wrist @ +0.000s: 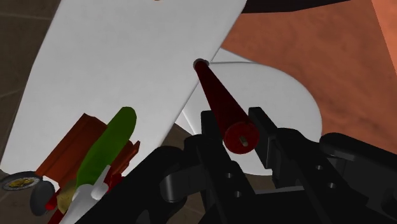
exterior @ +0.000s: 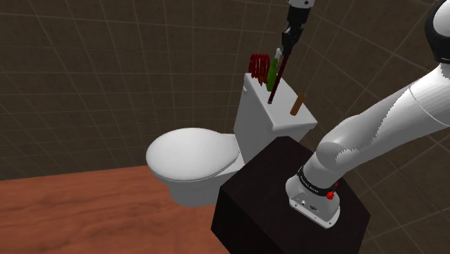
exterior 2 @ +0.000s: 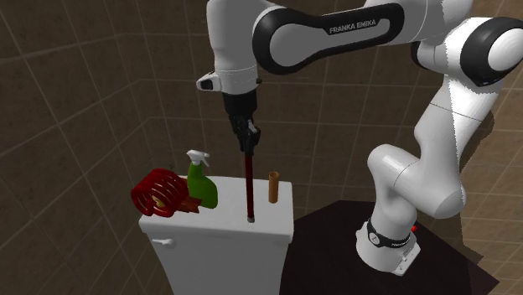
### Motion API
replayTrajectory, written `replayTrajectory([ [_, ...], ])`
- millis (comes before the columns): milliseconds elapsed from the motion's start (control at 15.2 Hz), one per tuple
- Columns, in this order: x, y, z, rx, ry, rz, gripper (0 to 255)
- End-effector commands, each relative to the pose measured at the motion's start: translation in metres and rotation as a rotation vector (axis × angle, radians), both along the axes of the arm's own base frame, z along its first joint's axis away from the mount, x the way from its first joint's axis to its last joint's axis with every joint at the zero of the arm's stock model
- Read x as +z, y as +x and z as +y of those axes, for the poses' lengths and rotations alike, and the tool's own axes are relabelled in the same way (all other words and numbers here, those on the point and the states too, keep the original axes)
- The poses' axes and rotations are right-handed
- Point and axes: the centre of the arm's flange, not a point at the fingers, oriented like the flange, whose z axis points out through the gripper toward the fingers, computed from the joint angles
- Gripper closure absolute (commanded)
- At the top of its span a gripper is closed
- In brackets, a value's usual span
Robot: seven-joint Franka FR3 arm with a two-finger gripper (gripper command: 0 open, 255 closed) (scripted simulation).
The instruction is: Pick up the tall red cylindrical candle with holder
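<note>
As judged from the wrist view, had the fingers (wrist: 213, 130) pinched on the upper end of the tall red candle (wrist: 216, 95), one on each side, with no gap to be seen. Held it near upright over the lid (exterior 2: 228, 219) of a white toilet tank (exterior 2: 218, 256), with its lower end at the lid's edge on the side of the toilet bowl (exterior: 191, 155). Could not tell that lower end as resting on the lid or hanging just clear of it; looked touching, or very nearly so, in the second exterior view. Made out no separate holder at the foot.

Placed the candle between a green spray bottle (exterior 2: 201, 186) and a short brown stick (exterior 2: 272, 187), near both but apart from each. Noted a red coil (exterior 2: 157, 194) just beside the bottle, on the side away from the candle.

Counted the reach and the grasp as done. Judged the lift as barely begun, if begun at all. Left to do, by this reading: a plain rise straight up off the lid, far enough to show clear air under the foot, without swinging so long a candle into the bottle or the stick.
</note>
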Motion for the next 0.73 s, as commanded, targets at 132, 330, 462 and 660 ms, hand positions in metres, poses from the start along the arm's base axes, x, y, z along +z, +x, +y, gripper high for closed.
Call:
replayTrajectory([
  [132,0.022,0.0,0.0,0.0,0.0,0.0,255],
  [330,0.038,0.0,0.0,0.0,0.0,0.0,255],
  [462,0.048,0.0,0.0,0.0,0.0,0.0,255],
  [660,0.054,0.0,0.0,0.0,0.0,0.0,255],
])
